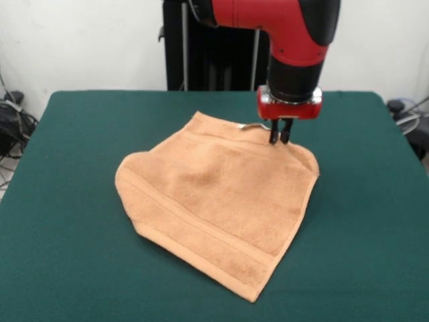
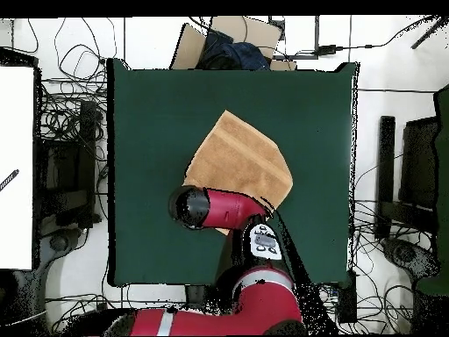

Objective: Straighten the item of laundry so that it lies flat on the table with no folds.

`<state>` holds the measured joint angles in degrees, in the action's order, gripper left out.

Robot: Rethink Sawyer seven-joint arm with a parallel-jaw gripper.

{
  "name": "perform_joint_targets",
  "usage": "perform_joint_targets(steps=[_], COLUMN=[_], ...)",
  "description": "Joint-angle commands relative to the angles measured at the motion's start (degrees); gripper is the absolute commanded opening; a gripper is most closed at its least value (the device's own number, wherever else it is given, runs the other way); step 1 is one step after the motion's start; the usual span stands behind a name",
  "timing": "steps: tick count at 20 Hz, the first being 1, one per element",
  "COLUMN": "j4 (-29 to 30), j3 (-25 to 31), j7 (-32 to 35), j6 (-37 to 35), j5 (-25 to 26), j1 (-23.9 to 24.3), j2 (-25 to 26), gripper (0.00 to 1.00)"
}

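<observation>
The item of laundry (image 1: 221, 194), a light orange-brown towel, lies near the middle of the green table (image 1: 67, 201). It is spread in an uneven shape, with its left edge rounded and a soft bump in the middle. A small white label (image 1: 251, 125) curls up at its far edge. My gripper (image 1: 280, 139) comes straight down onto that far edge just right of the label, its fingers drawn close together on the cloth. In the overhead view the towel (image 2: 237, 158) shows on the table (image 2: 158, 105), and the red arm (image 2: 219, 209) covers its near part and the gripper.
Cables and dark equipment (image 2: 66, 167) lie beside the table's edges, and a cardboard box (image 2: 228, 39) stands past one end. Green tabletop shows on every side of the towel.
</observation>
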<state>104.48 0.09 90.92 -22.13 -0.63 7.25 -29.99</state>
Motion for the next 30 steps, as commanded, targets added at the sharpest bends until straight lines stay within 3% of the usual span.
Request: perform_joint_targets(steps=[1, 16, 30], j4=[6.46, 8.85, 10.13], j3=[-0.56, -2.52, -2.07], j7=[18.1, 17.96, 15.67], j6=[2.76, 3.22, 4.02], j5=[-4.84, -8.71, -10.29], j1=[-2.42, -5.16, -4.41], j2=[-2.11, -3.65, -4.54], gripper=[0.0, 0.0, 0.0])
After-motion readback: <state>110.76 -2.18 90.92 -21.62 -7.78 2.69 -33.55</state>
